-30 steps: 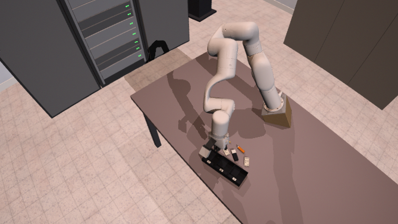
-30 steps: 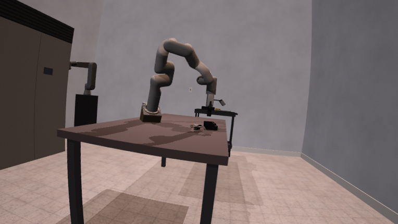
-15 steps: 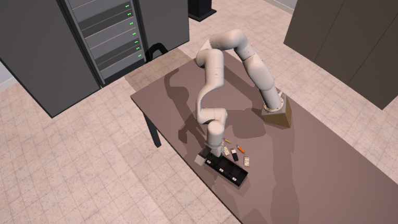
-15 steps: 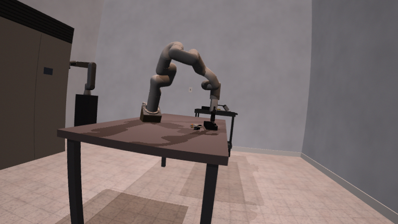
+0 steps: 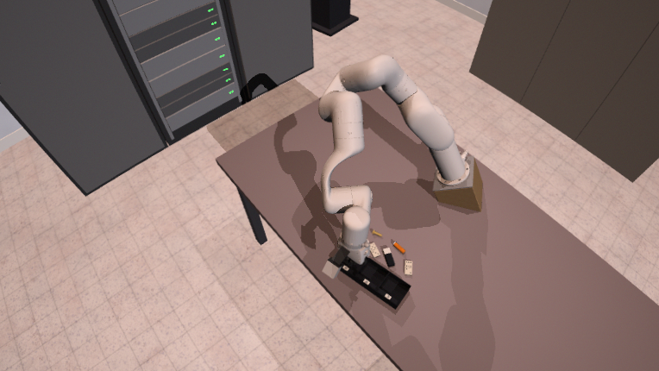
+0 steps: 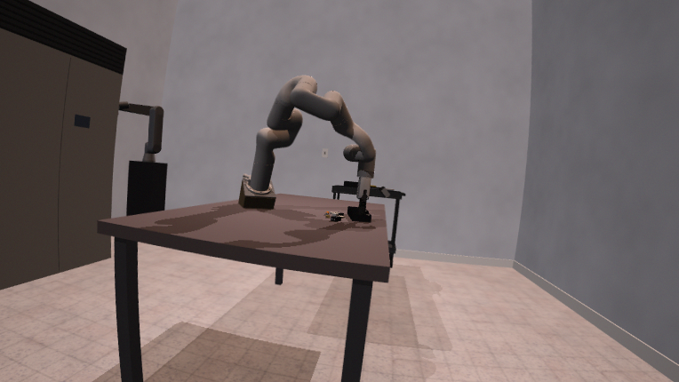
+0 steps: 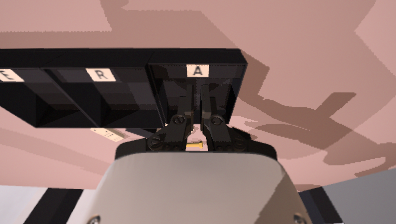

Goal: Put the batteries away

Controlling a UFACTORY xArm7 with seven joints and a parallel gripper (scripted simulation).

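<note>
Brown table (image 5: 530,258): gripper (image 7: 198,89) hangs over bin A (image 7: 225,56), fingers closed on a battery. Likely no battery delivered yet; next move is to let this one go.

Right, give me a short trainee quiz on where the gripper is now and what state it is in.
1. Pick one: in the wrist view, the gripper points into which compartment? a) the one marked R; b) the bin marked A; c) none, it is over bare table.
2. True or false: the gripper's fingers stand wide apart.
3. In one word: what colour is the row of bins in the top view?

Key: 1 b. 2 false, they are closed on a thin thing, seen between them. 3 black.
</note>
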